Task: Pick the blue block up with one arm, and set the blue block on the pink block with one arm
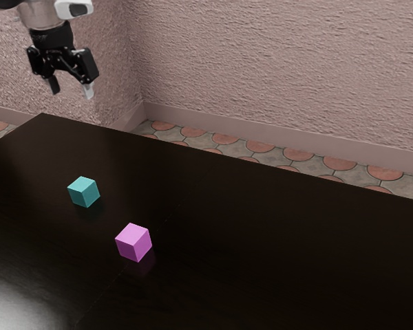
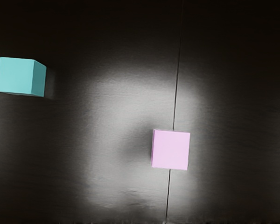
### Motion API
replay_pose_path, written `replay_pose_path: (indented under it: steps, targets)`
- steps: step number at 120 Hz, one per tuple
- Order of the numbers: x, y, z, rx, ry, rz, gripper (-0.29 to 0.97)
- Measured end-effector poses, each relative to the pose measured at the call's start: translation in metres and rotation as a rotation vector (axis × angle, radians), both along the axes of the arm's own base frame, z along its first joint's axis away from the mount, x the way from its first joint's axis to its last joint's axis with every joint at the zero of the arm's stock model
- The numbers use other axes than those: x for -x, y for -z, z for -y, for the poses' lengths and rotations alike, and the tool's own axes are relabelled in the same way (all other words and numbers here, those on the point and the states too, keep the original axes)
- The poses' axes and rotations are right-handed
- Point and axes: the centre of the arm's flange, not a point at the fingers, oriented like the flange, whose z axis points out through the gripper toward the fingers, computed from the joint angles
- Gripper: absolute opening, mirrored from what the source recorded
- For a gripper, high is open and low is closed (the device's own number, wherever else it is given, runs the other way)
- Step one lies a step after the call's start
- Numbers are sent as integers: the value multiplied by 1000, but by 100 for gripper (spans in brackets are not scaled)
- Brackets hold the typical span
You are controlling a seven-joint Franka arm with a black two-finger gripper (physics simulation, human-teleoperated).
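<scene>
At the exterior view's left, the arm (image 1: 55, 14) is cut off by the top edge, so little more than its wrist shows. Below it the claw (image 1: 71, 89) hangs high above the bench (image 1: 261, 240), its two fingers spread apart and gripping nothing. The blue block (image 1: 83, 191) sits on the bench well below the claw. It is a small, plain turquoise cube resting flat, with its lighter top face and two shaded sides showing. Near it, toward the exterior view's right and closer to the camera, lies the pink block (image 1: 133, 242), apart from the blue one. The bench runs out of the picture at the lower and right edges. Behind it are a tiled floor (image 1: 296, 161) and a rough pinkish wall (image 1: 275, 62).

In the wrist view the blue block (image 2: 21, 76) and pink block (image 2: 171, 149) lie well apart on the dark bench (image 2: 233, 93). A thin seam (image 2: 177, 70) in the bench passes under the pink block.
</scene>
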Motion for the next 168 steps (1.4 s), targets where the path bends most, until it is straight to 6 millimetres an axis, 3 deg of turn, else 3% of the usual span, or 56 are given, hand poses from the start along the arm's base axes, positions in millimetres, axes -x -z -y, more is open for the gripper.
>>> replay_pose_path:
  steps: [21,24,29,33,37,42,46,59,72,87,102,129,153,168]
  targets:
    - [1,-1,2,3,9,-6,68]
    - [3,-14,2,-1,9,15,68]
    - [15,-73,9,-24,20,118,68]
    - [27,-105,23,-36,45,171,68]
    - [38,-123,41,-45,79,196,68]
    - [44,-131,58,-58,113,198,68]
    - [32,-120,66,-70,126,163,68]
    - [-42,-30,65,-137,123,-24,68]
    - [-86,42,-14,-163,0,-135,68]
    - [-124,128,-72,-142,-56,-210,68]
    - [-142,167,-95,-122,-60,-204,68]
    - [-152,186,-115,-120,-37,-142,68]
    - [-157,236,-167,-108,-35,-138,68]
    - [-154,272,-185,-70,-16,-139,68]
